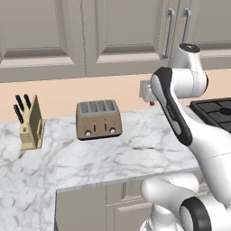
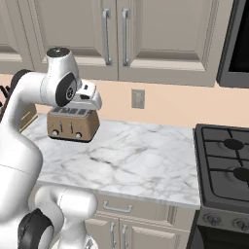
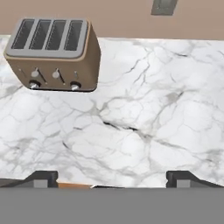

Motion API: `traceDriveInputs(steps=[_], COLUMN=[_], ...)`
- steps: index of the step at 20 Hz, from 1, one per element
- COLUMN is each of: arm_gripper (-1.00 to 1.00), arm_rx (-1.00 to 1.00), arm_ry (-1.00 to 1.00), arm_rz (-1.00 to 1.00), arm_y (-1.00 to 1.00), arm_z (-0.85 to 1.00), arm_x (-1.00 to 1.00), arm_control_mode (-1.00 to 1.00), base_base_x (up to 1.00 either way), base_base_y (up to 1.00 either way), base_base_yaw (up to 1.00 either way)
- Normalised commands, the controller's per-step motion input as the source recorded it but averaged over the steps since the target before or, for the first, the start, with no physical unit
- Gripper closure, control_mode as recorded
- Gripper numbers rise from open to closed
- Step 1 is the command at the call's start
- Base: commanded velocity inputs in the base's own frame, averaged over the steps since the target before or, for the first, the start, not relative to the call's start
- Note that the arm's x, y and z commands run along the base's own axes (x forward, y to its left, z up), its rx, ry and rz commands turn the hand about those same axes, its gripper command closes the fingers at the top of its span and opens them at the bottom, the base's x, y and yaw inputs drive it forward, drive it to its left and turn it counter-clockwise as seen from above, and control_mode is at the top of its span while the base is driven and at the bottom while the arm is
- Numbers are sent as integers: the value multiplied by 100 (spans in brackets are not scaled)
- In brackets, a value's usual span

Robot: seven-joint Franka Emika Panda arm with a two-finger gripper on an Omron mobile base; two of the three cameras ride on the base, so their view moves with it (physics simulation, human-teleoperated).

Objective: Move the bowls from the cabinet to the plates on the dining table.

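The gripper [image 3: 111,177] hangs with its jaws spread wide and holding nothing above the marble worktop [image 3: 144,118], near the toaster [image 3: 52,54], below the cabinet [image 2: 116,39] whose doors are closed.

Ahead of the fingers [image 3: 43,178] the marble worktop [image 3: 144,118] lies bare and wide, open from between the tips out to the back wall. The one obstacle on that stretch is the toaster [image 3: 54,54], standing beyond the left-hand fingertip and against the wall. Farther out past the toaster, a knife block [image 1: 30,124] sits near the worktop's far end. On the other side, beyond the right-hand fingertip, the gas hob [image 2: 226,165] closes off the worktop. Overhead, the cabinet [image 2: 116,36] doors stand shut, their bar handles [image 2: 105,36] jutting out.
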Motion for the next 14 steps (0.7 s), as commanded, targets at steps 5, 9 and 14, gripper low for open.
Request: traceDriveInputs(steps=[5, 9, 14], arm_gripper=[-100, -100, -100], arm_rx=[-2, -3, -2], arm_ry=[-13, -12, -10], arm_rz=[-1, -2, -2], arm_y=[-14, -14, -11], arm_z=[44, 47, 50], arm_x=[-20, -7, -5], arm_control_mode=[-100, -100, -100], base_base_x=[0, 0, 0], base_base_y=[0, 0, 0], base_base_yaw=[0, 0, 0])
